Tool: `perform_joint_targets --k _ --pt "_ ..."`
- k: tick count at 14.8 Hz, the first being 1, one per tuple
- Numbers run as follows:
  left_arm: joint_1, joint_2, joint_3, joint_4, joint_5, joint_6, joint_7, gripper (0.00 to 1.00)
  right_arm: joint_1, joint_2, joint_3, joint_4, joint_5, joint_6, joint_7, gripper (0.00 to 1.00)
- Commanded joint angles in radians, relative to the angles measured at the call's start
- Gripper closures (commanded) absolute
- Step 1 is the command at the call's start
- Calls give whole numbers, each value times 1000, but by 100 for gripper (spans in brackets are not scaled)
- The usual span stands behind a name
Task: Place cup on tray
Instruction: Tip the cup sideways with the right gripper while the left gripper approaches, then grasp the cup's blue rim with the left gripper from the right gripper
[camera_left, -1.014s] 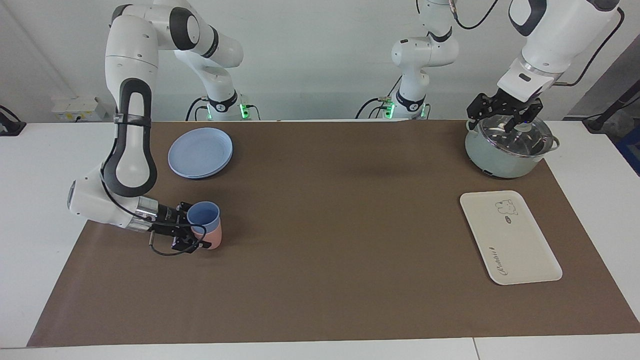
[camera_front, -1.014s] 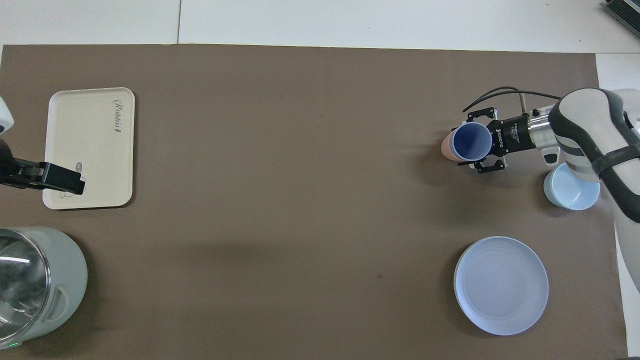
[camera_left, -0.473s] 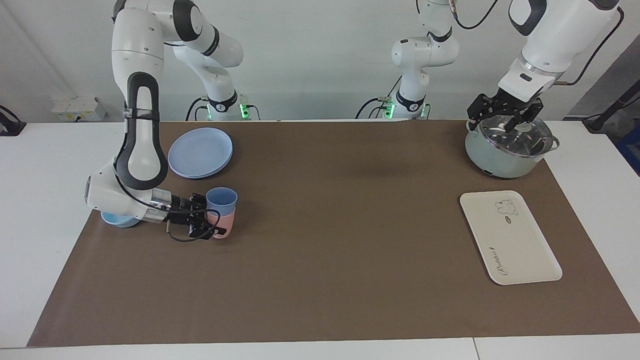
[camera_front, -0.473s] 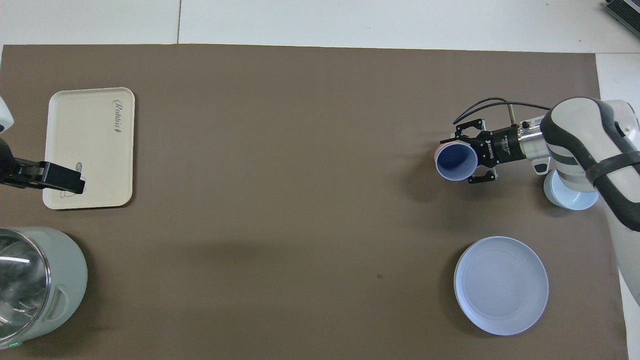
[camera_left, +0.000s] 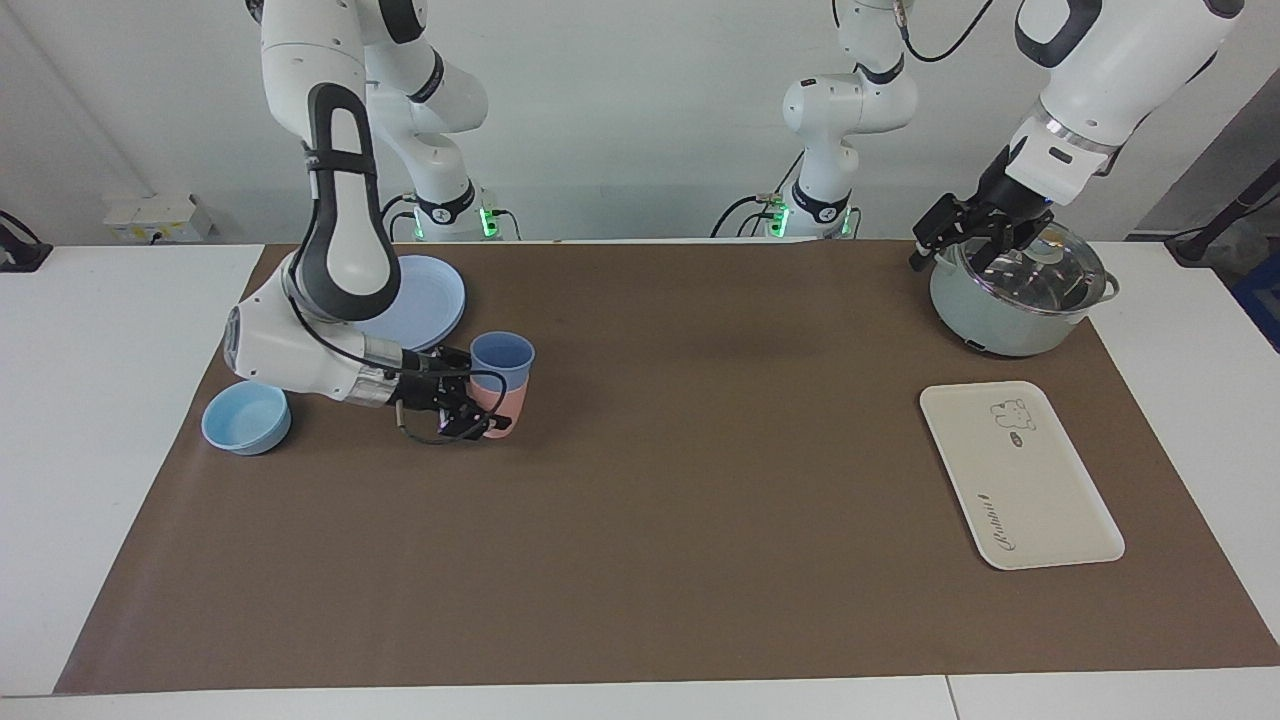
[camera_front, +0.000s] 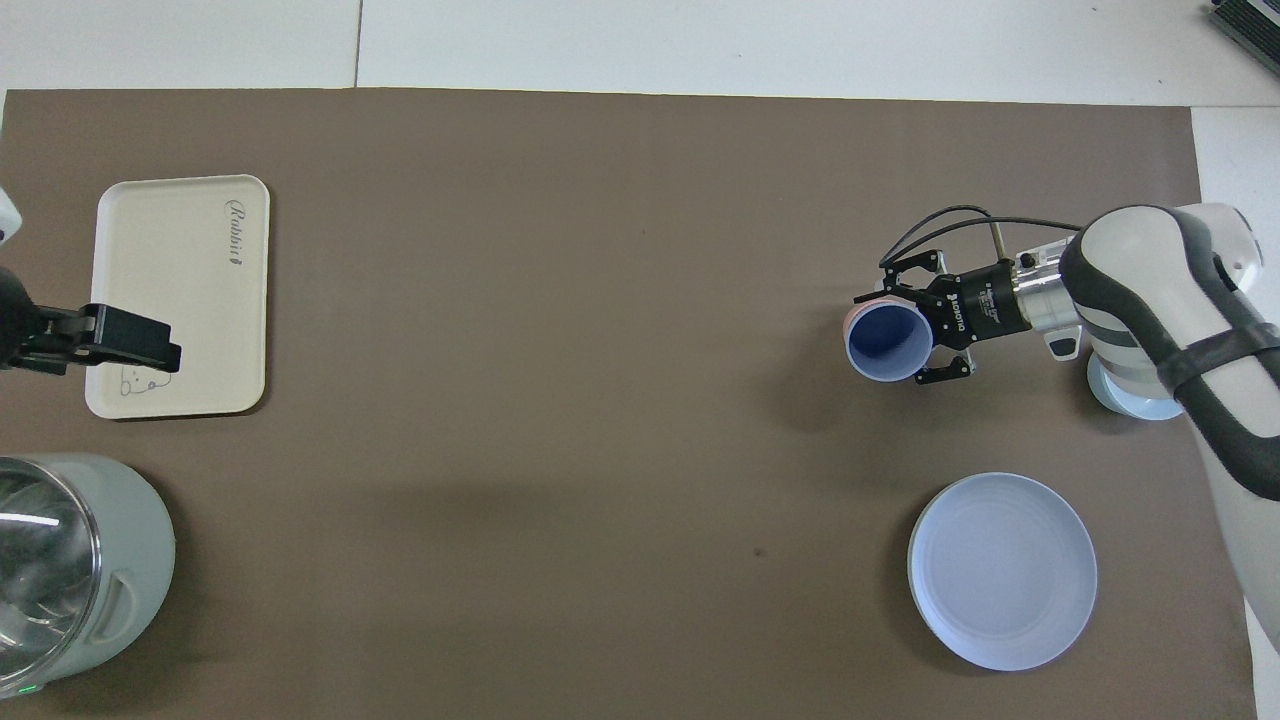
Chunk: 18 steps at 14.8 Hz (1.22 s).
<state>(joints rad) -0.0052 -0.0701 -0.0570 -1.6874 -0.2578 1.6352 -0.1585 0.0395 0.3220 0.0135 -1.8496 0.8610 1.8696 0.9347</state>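
A: The right gripper (camera_left: 487, 405) is clamped on the small pink tapered plastic cup (camera_left: 501, 359), which has a periwinkle-blue plastic cup of like size (camera_left: 496, 409) stuck in it, both lifted over the brown mat (camera_left: 640, 560), just beside the round blue plate (camera_left: 425, 300).

B: So the risk is the blue one?

A: I judge so. If it is only nested, it may drop off on the way across, or land on the tray along with the pink one. The flat cream-white rectangular tray with the bear drawing (camera_left: 1020, 475) lies well apart from the plate, at the left arm's end, so the carry is long.

B: And the left gripper (camera_left: 975, 238)?

A: Open, waiting over the tray's end near the pale green pot with a glass lid (camera_left: 1015, 300); it could get in the way near the tray.

B: The rest?

A: A light-blue bowl (camera_left: 246, 418) sits beside the plate, farther from the robots; white table (camera_left: 120, 330), plain white wall (camera_left: 640, 100)
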Motion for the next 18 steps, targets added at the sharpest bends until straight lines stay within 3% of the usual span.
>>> perform_joint_targets --k 1,9,11,13,15,18 --pt "-102 -43 6 -77 -31 110 -158 0 68 -72 -1 -45 33 37 117 100" --pt "-416 -99 6 -242 -31 460 -525 0 284 -116 -1 -25 50 210 444 100" --pt "-473 -99 6 -302 -31 607 -576 0 309 -116 0 -4 49 239 508 100" --pt "-498 -83 6 -337 -32 724 -607 1 338 -118 0 3 49 266 539 100" --pt "-518 -67 6 -339 -31 736 -610 1 355 -118 0 1 49 281 541 100" --pt "-539 -25 6 -339 -31 802 -639 12 355 -126 0 -2 49 281 539 100"
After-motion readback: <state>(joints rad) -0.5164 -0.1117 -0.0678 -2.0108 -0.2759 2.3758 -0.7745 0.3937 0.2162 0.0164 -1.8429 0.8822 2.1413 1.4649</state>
